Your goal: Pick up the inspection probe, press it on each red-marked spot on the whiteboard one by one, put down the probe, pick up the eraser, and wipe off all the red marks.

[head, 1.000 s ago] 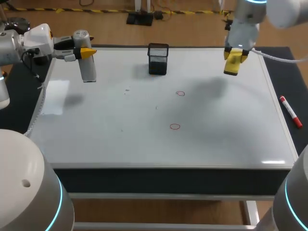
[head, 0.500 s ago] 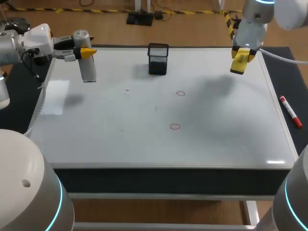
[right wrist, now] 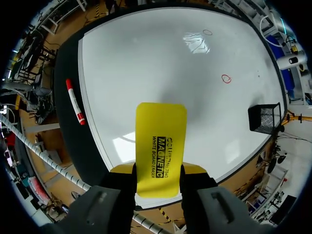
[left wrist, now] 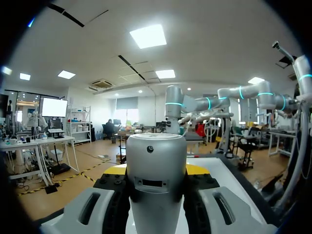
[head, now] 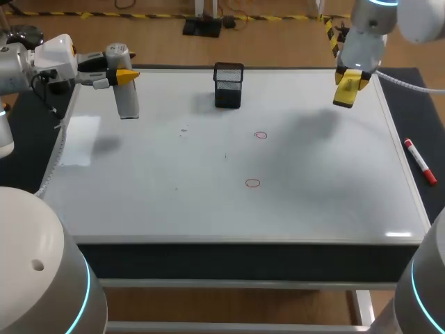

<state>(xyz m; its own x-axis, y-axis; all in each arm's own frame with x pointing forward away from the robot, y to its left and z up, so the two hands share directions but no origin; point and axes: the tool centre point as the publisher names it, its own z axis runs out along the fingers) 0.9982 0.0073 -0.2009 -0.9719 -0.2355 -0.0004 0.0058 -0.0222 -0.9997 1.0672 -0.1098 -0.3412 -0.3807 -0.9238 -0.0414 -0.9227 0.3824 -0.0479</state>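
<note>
My left gripper [head: 119, 72] is shut on the grey cylindrical inspection probe [head: 126, 94], which hangs above the whiteboard's [head: 174, 209] back left corner. In the left wrist view the probe [left wrist: 156, 170] fills the gap between the fingers [left wrist: 113, 195]. Over the back right of the board, my right gripper [head: 350, 78] is shut on the yellow eraser [head: 345, 92], clear of the surface. The eraser [right wrist: 161, 146] sticks out ahead of the right gripper [right wrist: 158, 171]. Two small red rings are drawn mid-board, the farther mark [head: 261, 135] [right wrist: 225, 78] and the nearer mark [head: 252, 183] [right wrist: 207, 32].
A black mesh basket [head: 228, 85] [right wrist: 264, 117] stands at the back middle of the board. A red marker [head: 420, 161] [right wrist: 74, 101] lies on the dark strip just off the board's right edge.
My right gripper carried the eraser to the right and toward the back edge, then stopped. The left arm and the probe have not moved.
</note>
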